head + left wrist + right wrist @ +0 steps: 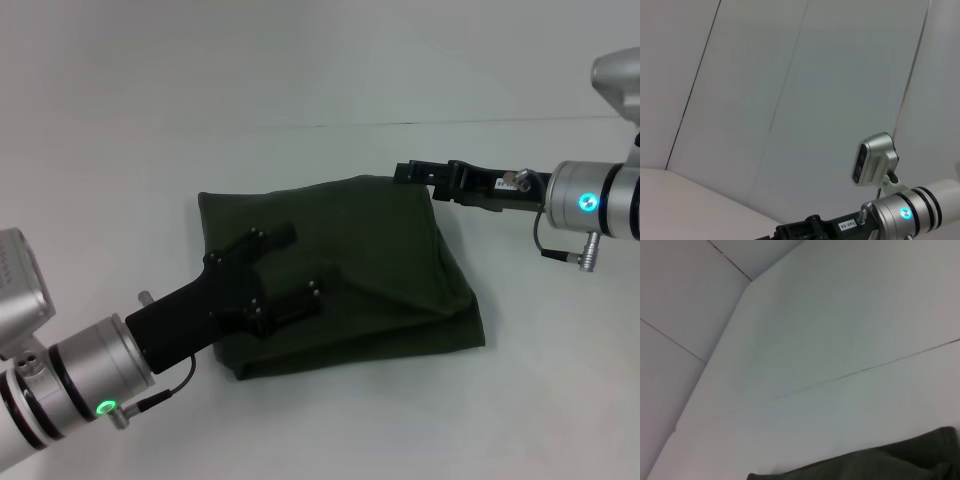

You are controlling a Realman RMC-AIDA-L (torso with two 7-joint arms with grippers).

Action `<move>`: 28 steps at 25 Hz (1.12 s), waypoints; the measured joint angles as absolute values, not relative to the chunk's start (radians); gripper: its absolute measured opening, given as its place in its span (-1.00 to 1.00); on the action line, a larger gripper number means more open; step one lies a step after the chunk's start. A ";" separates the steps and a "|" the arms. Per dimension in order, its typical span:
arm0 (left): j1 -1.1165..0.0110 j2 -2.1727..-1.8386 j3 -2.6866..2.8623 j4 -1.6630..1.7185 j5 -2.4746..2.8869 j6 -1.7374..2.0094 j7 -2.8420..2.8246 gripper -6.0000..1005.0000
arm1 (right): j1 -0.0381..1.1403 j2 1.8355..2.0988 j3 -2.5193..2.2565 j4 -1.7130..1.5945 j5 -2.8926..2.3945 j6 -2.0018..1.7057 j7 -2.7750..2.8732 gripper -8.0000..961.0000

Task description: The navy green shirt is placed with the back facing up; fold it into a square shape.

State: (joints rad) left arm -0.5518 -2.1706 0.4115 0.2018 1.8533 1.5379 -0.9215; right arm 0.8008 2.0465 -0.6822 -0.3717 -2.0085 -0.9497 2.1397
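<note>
Nearest, the left tool (285,270) hovers spread open above the navy green shirt (390,260), which sits folded into a rough square mid-counter (300,70). Beyond, the right tool (415,173) is at the far corner, its grip unclear; lifting could drag the layers askew.

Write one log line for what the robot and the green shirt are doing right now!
shirt: folded, roughly square, on table | left gripper: open, over shirt's left part | right gripper: at shirt's far right corner, grip unclear
</note>
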 joint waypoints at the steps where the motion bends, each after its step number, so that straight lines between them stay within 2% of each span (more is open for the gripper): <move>1: -0.552 -2.171 0.412 0.202 1.853 1.536 -0.922 0.80 | 0.801 2.049 -0.683 -0.371 -2.009 -0.946 2.139 0.87; 18: -0.561 -2.171 0.411 0.192 1.853 1.507 -0.922 0.80 | 0.813 2.085 -0.680 -0.356 -1.996 -0.886 2.122 0.83; 28: -0.554 -2.171 0.410 0.180 1.853 1.492 -0.919 0.80 | 0.817 2.089 -0.686 -0.319 -1.894 -0.826 2.049 0.75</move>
